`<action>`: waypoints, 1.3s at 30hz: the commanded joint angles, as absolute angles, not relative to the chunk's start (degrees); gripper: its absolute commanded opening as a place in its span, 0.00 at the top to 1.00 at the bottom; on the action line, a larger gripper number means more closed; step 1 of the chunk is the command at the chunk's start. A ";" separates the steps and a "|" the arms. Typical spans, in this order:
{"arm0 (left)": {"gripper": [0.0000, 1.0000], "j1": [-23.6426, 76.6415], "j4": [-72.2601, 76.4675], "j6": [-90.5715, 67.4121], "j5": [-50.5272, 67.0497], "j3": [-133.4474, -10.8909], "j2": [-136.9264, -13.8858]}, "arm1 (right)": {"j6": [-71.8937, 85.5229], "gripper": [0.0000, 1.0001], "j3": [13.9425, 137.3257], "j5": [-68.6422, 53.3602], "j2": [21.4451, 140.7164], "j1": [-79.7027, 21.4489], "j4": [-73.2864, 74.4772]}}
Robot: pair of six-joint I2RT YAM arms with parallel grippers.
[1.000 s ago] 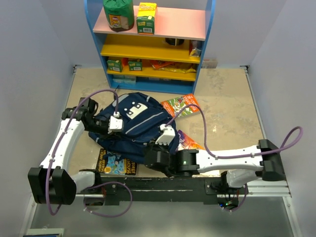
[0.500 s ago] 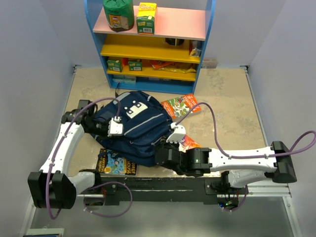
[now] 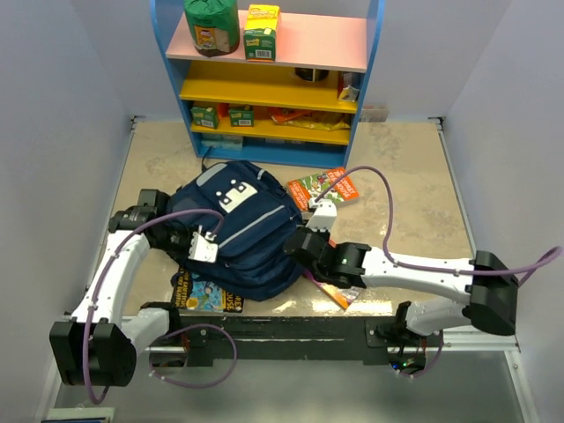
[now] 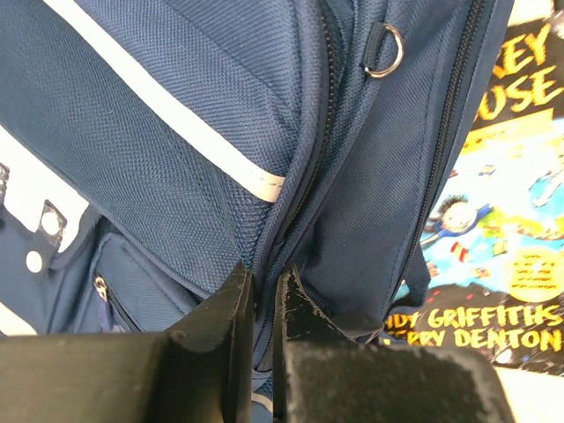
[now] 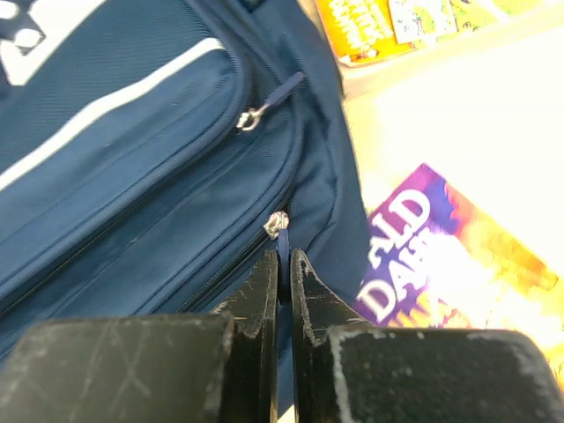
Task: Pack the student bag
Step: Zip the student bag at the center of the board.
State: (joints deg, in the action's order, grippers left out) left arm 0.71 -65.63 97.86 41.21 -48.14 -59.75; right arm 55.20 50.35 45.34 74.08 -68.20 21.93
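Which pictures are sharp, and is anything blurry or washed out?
Top external view: evenly lit, sharp. Left wrist view: the student bag shows crisp weave, the near jaws dark. Right wrist view: the purple book is blurred, the table beside it washed white.

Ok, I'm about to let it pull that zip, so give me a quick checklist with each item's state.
1. Right tool shut on the zipper pull: ok.
2. Left tool pinching the student bag at its seam: ok.
3. Compartment open wide enough for books: cannot tell.
4. Books inside: not ok; the Dahl book and the Griffiths-Denton book lie outside.
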 commanded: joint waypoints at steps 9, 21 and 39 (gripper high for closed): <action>0.00 -0.44 -75.22 91.85 48.32 -63.27 -65.55 | 45.35 1.00 48.60 43.16 76.46 -65.21 7.39; 0.00 21.68 -31.42 35.28 54.00 -54.95 -61.18 | 45.00 1.00 48.08 41.40 74.62 -65.13 5.36; 0.00 37.09 -13.54 26.36 25.75 -47.64 -66.09 | 45.70 1.00 47.11 39.99 72.42 -65.21 5.71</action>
